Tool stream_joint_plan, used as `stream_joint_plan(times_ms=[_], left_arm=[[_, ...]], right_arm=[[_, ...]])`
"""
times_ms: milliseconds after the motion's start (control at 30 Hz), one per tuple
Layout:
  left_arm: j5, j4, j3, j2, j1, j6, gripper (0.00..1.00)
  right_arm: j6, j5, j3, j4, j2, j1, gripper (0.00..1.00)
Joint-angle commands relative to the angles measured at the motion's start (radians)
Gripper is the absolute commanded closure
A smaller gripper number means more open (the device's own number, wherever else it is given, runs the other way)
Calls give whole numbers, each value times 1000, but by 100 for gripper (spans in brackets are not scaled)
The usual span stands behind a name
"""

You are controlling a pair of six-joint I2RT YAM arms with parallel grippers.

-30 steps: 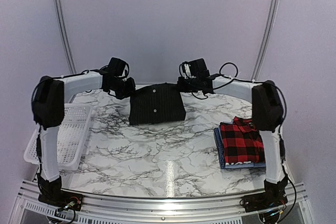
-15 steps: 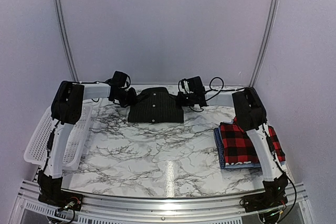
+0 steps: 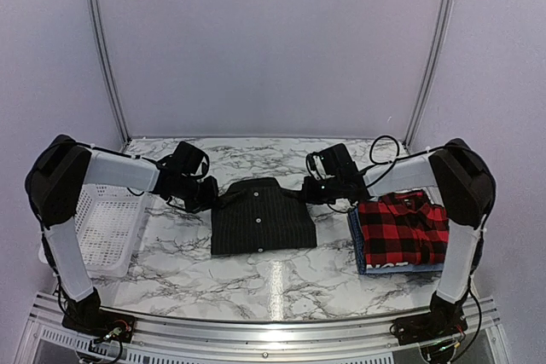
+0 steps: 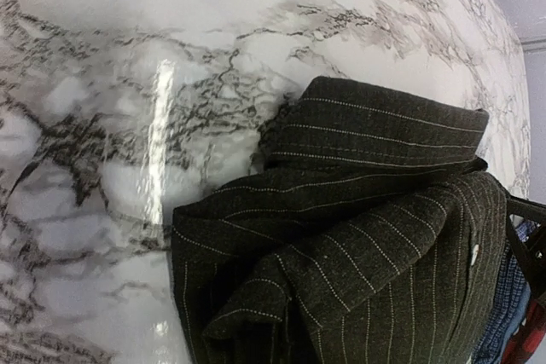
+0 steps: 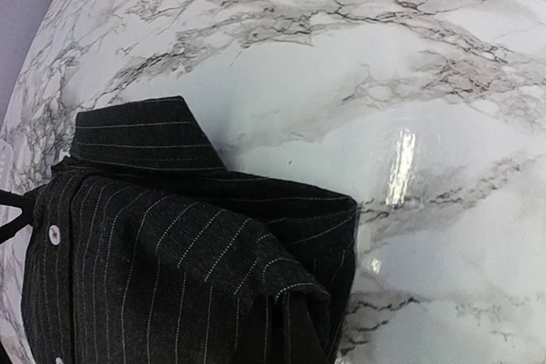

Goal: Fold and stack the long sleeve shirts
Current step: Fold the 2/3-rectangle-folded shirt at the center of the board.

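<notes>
- pale lilac wall (image 3: 273, 40) stands behind a counter (image 3: 256, 274) with a white marble pattern and dark grey veins.
- at the far left, a white mesh basket (image 3: 107, 228) sits at the counter edge, partly hidden by the left arm.
- left fingers (image 3: 209, 200) are clenched on the left shoulder of the black pinstriped shirt (image 3: 260, 226). in the left wrist view the cloth is gathered in folds toward the camera, and the fingers themselves are not in the picture.
- the black pinstriped shirt rests folded near the middle of the counter, front up, collar (image 3: 256, 183) to the far side, with small white buttons (image 3: 258, 222) down its middle.
- right fingers (image 3: 309, 193) are clenched on the right shoulder of the same shirt. the right wrist view shows the cloth bunched up near the camera and the collar lying flat on the marble.
- at the right, a folded red-and-black plaid shirt (image 3: 401, 229) lies on top of a folded blue shirt (image 3: 353, 240). this pile is just beside the black shirt.
</notes>
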Motion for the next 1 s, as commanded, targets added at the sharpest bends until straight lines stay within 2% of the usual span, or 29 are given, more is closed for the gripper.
stream_joint_plan(times_ms=[0,200,367,767,800,867,933,967], left_arm=[[-53,39,-93,-123,-5,-19,100],[-64,38,-147,-194,-10,-14,100],[-98,60,-94,-197,-4,32,100],[-92,115,113,80,121,91,100],[-80,114,151,105,128,101,96],[-76,101,199,126,141,115,85],[-82,80,236,114,151,135,55],[-90,63,254,102,154,148,32]], right_arm=[[24,76,-67,15,-119,29,100],[15,103,-94,22,-185,33,100],[-27,117,-40,61,-171,26,100],[-79,62,167,159,108,-66,100],[-85,52,201,148,133,-71,97],[-102,48,282,92,169,-80,81],[-123,59,353,28,178,-79,68],[-136,69,378,7,171,-79,61]])
